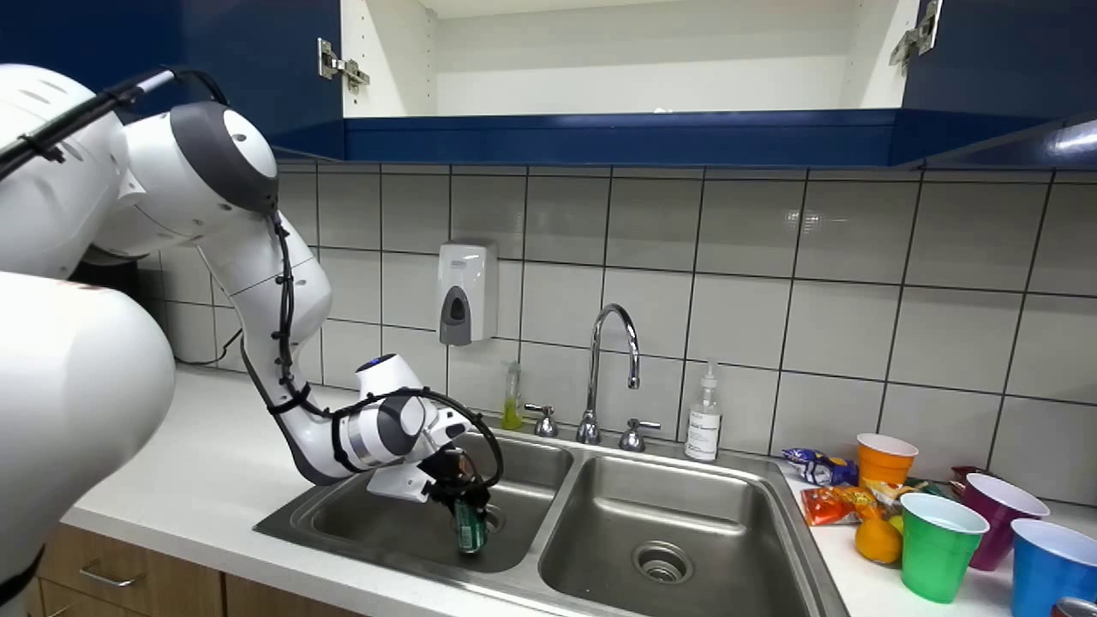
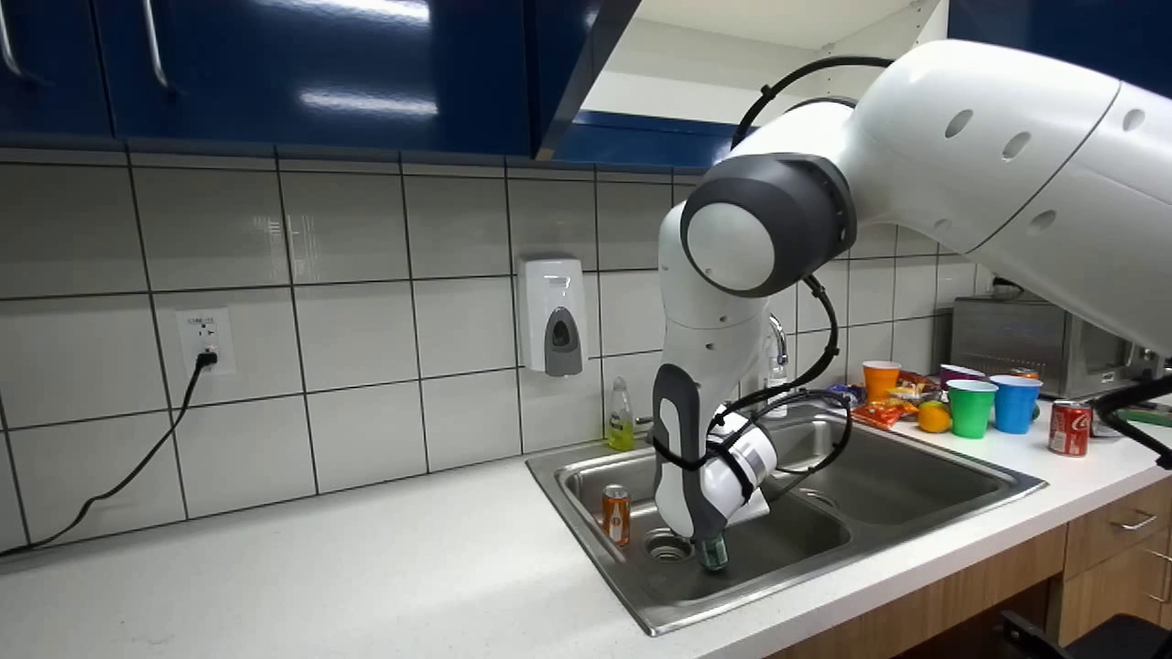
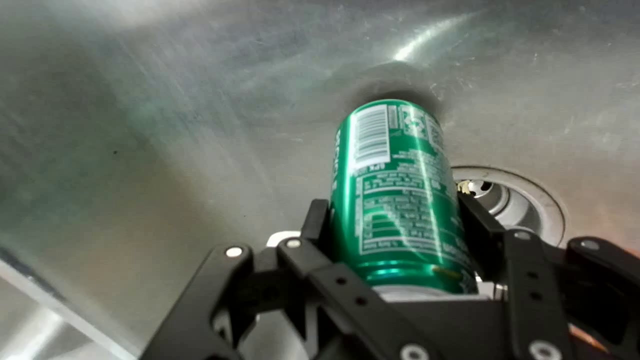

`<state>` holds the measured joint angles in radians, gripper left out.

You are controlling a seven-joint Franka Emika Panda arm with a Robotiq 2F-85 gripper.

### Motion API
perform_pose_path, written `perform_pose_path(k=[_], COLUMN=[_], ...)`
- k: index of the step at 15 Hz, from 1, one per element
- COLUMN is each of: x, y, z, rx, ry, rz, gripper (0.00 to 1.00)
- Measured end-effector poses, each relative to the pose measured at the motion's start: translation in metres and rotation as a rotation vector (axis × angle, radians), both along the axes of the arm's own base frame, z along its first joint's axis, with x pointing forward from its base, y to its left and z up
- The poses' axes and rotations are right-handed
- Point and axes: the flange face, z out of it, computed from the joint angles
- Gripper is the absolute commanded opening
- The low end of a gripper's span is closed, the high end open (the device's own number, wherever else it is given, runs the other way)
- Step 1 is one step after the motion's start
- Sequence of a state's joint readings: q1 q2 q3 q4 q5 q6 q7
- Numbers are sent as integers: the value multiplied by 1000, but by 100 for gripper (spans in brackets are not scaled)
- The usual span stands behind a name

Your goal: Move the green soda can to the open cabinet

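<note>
The green soda can (image 3: 395,165) stands between the two black fingers of my gripper (image 3: 392,212) in the wrist view, with a finger pressed against each side. Its silvery top faces the palm. In both exterior views the can (image 1: 470,527) (image 2: 713,554) is low in the basin of the double sink (image 1: 544,523), beside the drain, and looks slightly tilted. I cannot tell whether its bottom touches the sink floor. The open cabinet (image 1: 617,139) is high on the wall above the sink, with white interior and dark blue bottom edge; the arm partly covers it in an exterior view (image 2: 632,137).
An orange can (image 2: 616,517) stands in the same basin near the drain. A faucet (image 1: 595,368), a pump bottle (image 1: 704,420) and a wall soap dispenser (image 1: 467,293) are behind the sink. Cups, including a green cup (image 1: 941,548), fruit and snack bags crowd the counter beyond the sink.
</note>
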<state>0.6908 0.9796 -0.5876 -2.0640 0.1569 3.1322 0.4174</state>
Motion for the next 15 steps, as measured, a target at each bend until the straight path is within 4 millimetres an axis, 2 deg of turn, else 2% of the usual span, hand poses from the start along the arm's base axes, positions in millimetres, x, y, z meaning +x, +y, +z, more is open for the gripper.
perform_pose_path(k=[7,15], x=[1,-1], y=[13,8], z=[21,51], rx=[42,84], ry=[36,80], rz=[121,243], gripper=[40,40])
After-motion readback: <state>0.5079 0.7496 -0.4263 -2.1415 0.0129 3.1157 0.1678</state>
